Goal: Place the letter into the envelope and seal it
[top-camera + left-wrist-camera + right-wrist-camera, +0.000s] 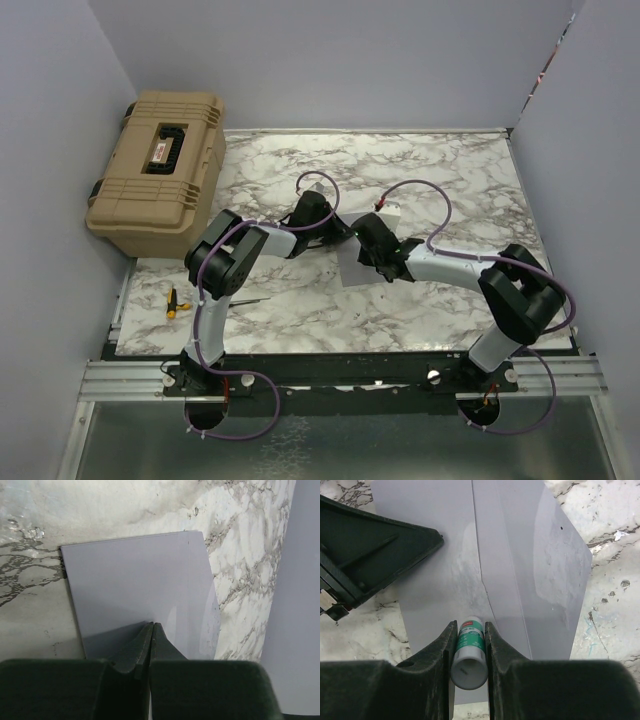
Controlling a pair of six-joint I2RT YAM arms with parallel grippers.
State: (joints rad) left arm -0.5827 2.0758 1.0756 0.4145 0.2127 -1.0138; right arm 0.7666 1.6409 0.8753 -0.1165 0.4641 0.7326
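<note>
Top view: the envelope point(348, 272) is lying flat on the marble table point(450, 180), pretty much dead centre, and both arms are reaching in over it. The left one comes in from about 10 o'clock of it, the right one from about 3 o'clock.

The left gripper point(152, 626) is pinched fully together with nothing between the fingers. On its own cam the tips sit well inside the edges of the envelope, and it looks like they're touching the paper. On the right wrist cam you can see that same gripper parked over the envelope's 10 o'clock corner.

The right gripper point(470, 624) is clamped on a glue stick point(468, 652), a white tube with a green label. Its round end faces the camera and the rest points out over the envelope. I can't tell if the far end actually touches the paper. That cam also shows a crease line running down the envelope, just right of the middle.

Other stuff: a tan case point(155, 175) sits on the table's 10 o'clock corner. A small screwdriver point(172, 300) lies near the table's 8 o'clock corner, well apart from the envelope.
</note>
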